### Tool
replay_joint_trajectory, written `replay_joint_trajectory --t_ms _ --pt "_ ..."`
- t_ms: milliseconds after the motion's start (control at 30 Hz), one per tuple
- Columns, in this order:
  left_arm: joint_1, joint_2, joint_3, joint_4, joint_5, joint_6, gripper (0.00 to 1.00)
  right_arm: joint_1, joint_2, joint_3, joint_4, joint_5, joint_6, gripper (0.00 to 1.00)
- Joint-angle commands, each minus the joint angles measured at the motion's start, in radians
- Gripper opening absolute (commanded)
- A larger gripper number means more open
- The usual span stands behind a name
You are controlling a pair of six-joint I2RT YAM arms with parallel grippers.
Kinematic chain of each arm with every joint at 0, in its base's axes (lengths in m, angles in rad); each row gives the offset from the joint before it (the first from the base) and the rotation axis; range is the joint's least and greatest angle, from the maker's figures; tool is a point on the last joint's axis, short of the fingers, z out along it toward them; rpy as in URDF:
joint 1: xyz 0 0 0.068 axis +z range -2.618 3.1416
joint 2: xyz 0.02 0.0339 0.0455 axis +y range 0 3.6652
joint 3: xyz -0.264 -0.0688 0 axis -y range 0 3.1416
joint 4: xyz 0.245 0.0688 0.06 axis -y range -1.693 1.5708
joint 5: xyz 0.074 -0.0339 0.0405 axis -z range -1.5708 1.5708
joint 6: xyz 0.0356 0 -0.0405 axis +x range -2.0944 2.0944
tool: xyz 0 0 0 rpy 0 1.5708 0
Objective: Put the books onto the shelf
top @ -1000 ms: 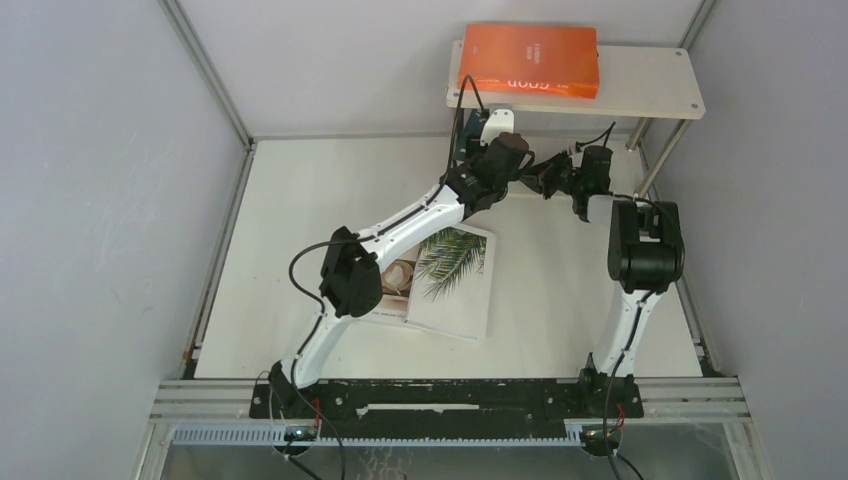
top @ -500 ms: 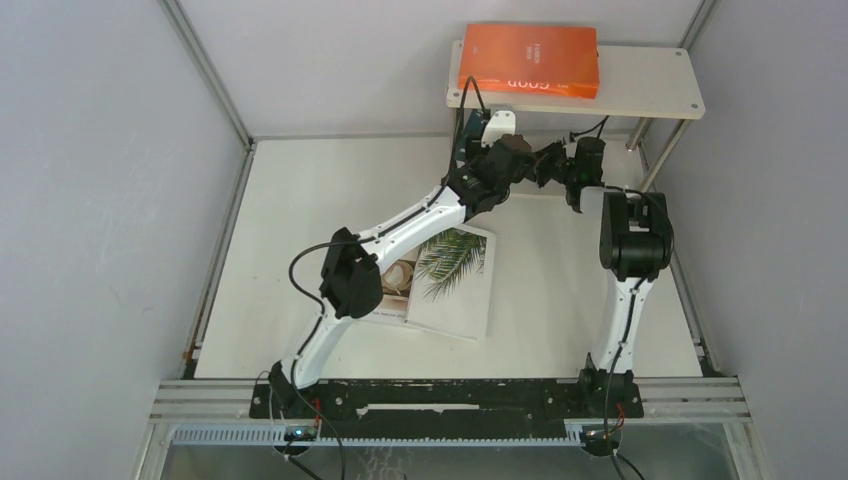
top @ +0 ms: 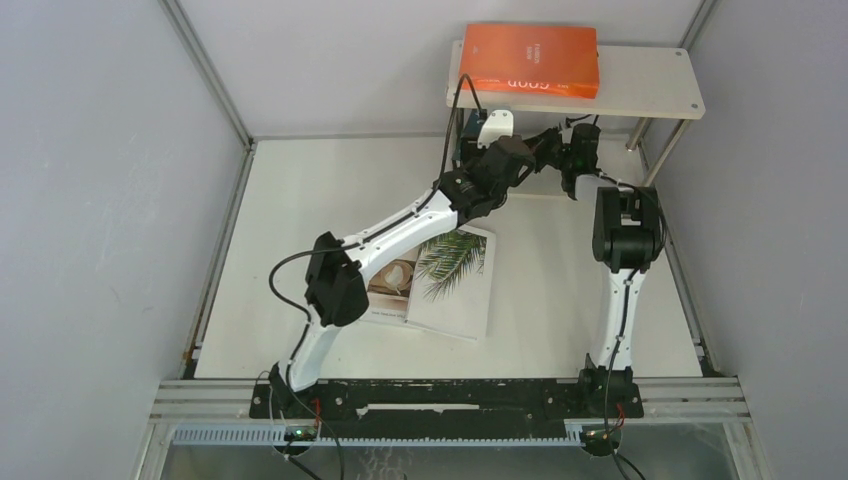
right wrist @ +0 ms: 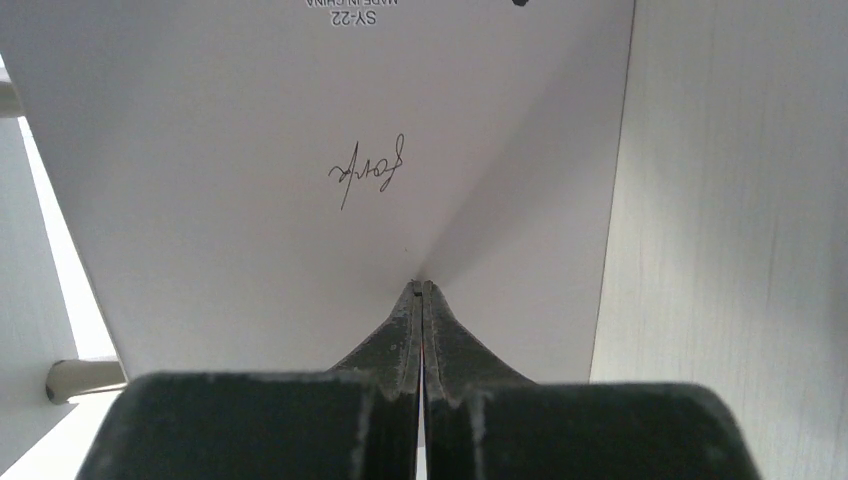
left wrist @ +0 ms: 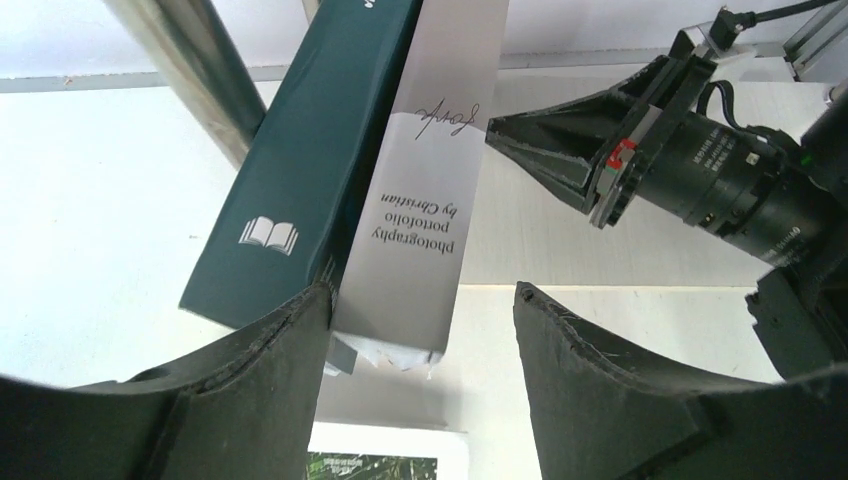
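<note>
Lettering on the grey-white book (left wrist: 420, 200) reads "photography portfolio by Christian", with a handwritten signature above it. The right wrist view adds "SY-22 MADE IN CHINA" near the cover's far edge. The dark teal book (left wrist: 300, 170) beside it, touching cover to cover, carries a small white open-book emblem. Both stand on edge and lean, just beside a shiny metal leg (left wrist: 190, 70), beneath the shelf's (top: 650, 85) top board (which surface bears them I cannot tell).

The left gripper (left wrist: 420, 292) is spread, its fingers on either side of the grey-white book's lower end. One finger is at the teal book's corner, and a gap shows between the other and the grey-white cover. The right gripper (right wrist: 421, 288) is pressed together, its joined tip against the grey-white cover below the signature.

The orange book (top: 530, 58) lies flat on the top board's left part, with big white letters upside down (seemingly "GOOD") along its near edge. The board's right part lies bare. On the table (top: 560, 290) the palm leaf book (top: 455, 285) lies flat, overlapping the coffee-cup book (top: 395, 285), which the left arm partly hides. Bare table stretches from the palm leaf book's right edge to the right arm.
</note>
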Motion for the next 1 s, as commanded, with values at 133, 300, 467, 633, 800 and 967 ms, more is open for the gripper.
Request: replay_joint_trajectory --t_ms 133,300,467,633,800,967 --pt "-0.031 -0.177 -0.115 0.036 -0.072 0.001 0.72 0.014 0.053 0.124 -0.020 0.000 0.007 0.00" --pt "-0.049 -0.272 -0.218 0.046 -0.094 -0.007 0.72 0.020 0.095 0.208 -0.042 0.003 0.016 0.00" --pt "-0.065 -0.363 -0.328 0.054 -0.116 -0.018 0.73 0.021 0.132 0.268 -0.063 0.006 0.014 0.00" --pt "-0.071 -0.459 -0.473 0.063 -0.134 -0.052 0.74 0.021 0.151 0.299 -0.080 0.007 0.007 0.00" --pt "-0.074 -0.536 -0.600 0.059 -0.144 -0.095 0.75 0.047 0.165 0.331 -0.108 0.006 -0.007 0.00" --pt "-0.074 -0.609 -0.713 0.051 -0.152 -0.149 0.78 0.045 0.174 0.357 -0.124 0.009 -0.014 0.00"
